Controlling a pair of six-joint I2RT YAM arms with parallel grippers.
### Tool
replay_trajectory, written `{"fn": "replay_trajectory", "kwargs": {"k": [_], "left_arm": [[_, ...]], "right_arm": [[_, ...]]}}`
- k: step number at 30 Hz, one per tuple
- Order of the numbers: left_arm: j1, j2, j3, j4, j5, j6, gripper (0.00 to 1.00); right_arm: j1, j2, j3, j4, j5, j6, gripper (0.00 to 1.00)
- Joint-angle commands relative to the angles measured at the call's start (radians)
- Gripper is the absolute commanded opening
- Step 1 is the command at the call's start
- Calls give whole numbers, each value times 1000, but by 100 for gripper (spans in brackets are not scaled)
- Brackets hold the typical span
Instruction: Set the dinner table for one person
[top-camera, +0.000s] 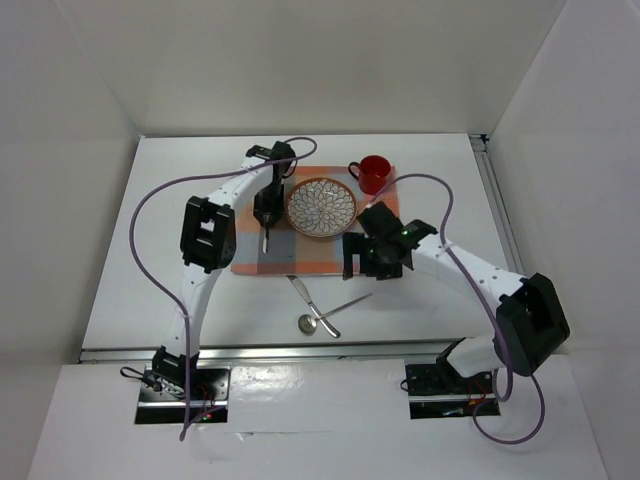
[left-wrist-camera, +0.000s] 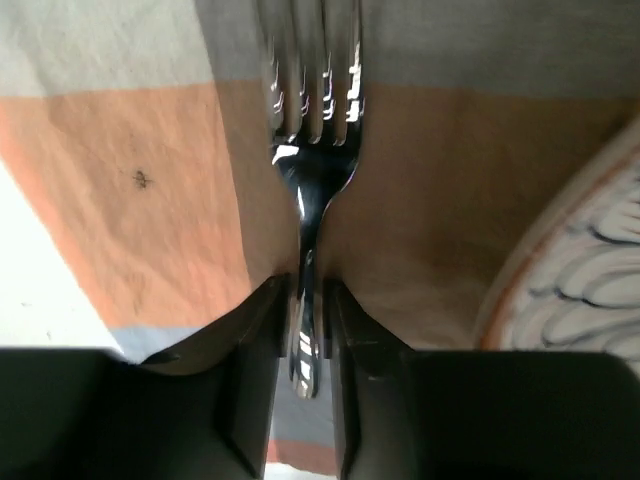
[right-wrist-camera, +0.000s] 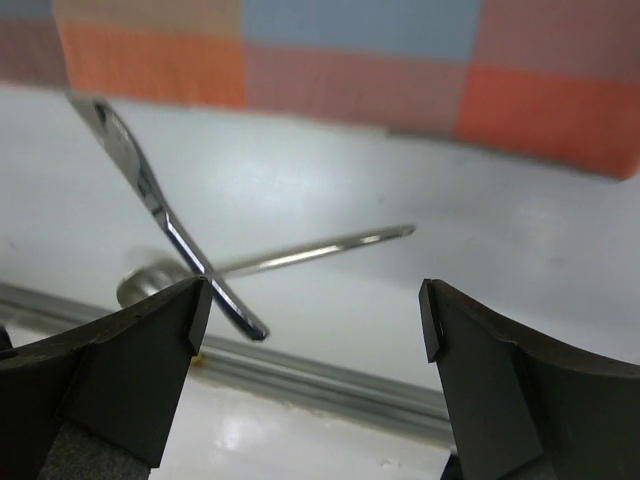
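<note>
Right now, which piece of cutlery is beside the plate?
The fork, over the mat left of the plate, between the jaws of the left gripper. The knife and spoon lie crossed on the bare table, nearer the arms.

On the orange-and-blue checked cloth mat (left-wrist-camera: 130, 200), the silver metal fork (left-wrist-camera: 312, 170) loses its tine tips past the top edge and its handle end between my left gripper's (left-wrist-camera: 308, 290) dark fingers (left-wrist-camera: 255, 380); whether they touch it I cannot tell. The patterned round plate (left-wrist-camera: 590, 270) on the mat is a blurred, cropped sliver, and off the mat's near edge the silver spoon's (right-wrist-camera: 300, 253) bowl blurs behind my right gripper's (right-wrist-camera: 315, 305) finger (right-wrist-camera: 130, 370).
</note>
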Motion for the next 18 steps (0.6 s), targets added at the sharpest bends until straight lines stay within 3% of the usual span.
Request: {"fn": "replay_trajectory", "kwargs": {"k": [1, 2, 4, 10, 14, 18], "left_arm": [[10, 10, 31, -15, 22, 19, 49], [10, -1, 3, -4, 34, 19, 56], [10, -50, -29, 19, 45, 19, 60], [10, -193, -31, -15, -18, 4, 64], [10, -302, -89, -35, -101, -45, 65], [10, -504, -280, 29, -100, -98, 65]], "right_arm": [[95, -34, -33, -16, -14, 94, 98], [121, -34, -45, -16, 1, 94, 96], [183, -22, -45, -16, 21, 122, 88], [282, 43, -15, 19, 6, 122, 82], [282, 106, -4, 33, -65, 113, 82], [282, 204, 28, 10, -111, 131, 77]]}}
